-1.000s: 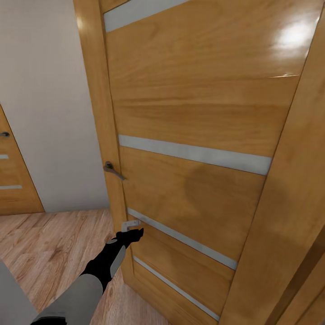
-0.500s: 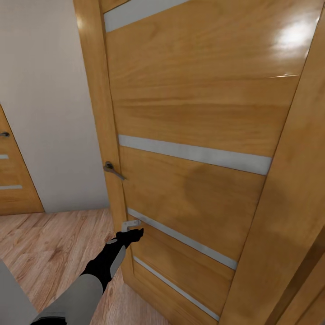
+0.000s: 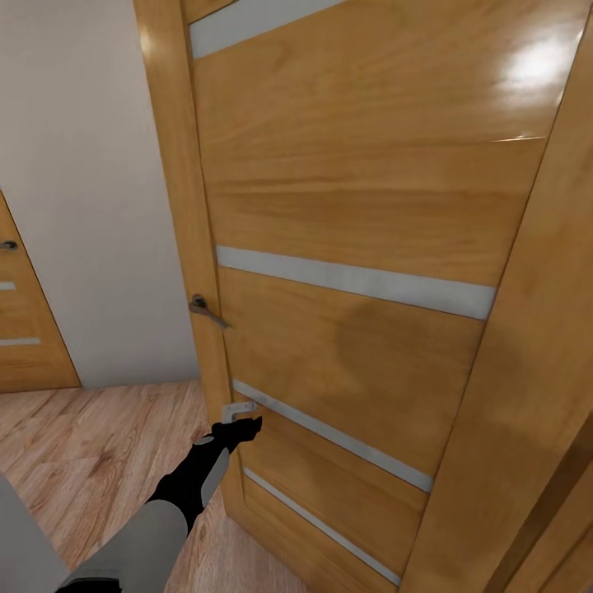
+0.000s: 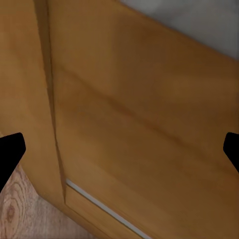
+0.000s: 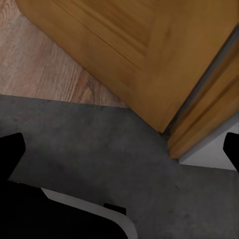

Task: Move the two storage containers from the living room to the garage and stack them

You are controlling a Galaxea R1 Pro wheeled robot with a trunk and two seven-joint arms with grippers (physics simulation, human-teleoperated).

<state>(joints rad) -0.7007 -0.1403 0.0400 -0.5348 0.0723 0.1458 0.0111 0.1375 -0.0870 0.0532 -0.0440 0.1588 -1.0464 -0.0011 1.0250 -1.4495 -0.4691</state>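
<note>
The two storage containers are out of view. A glossy wooden door with pale horizontal stripes stands close in front of me. My left gripper reaches low to the door's edge, below the metal lever handle. In the left wrist view the left gripper is open, its black fingertips far apart before the door panel. My right gripper is open too, with nothing between its fingers, hanging over dark grey concrete floor beside the door's bottom corner.
Light wood-plank flooring lies at the lower left, under a beige wall. A second wooden door stands at the far left. The door frame rises at the right. Wood planks meet the concrete at a threshold.
</note>
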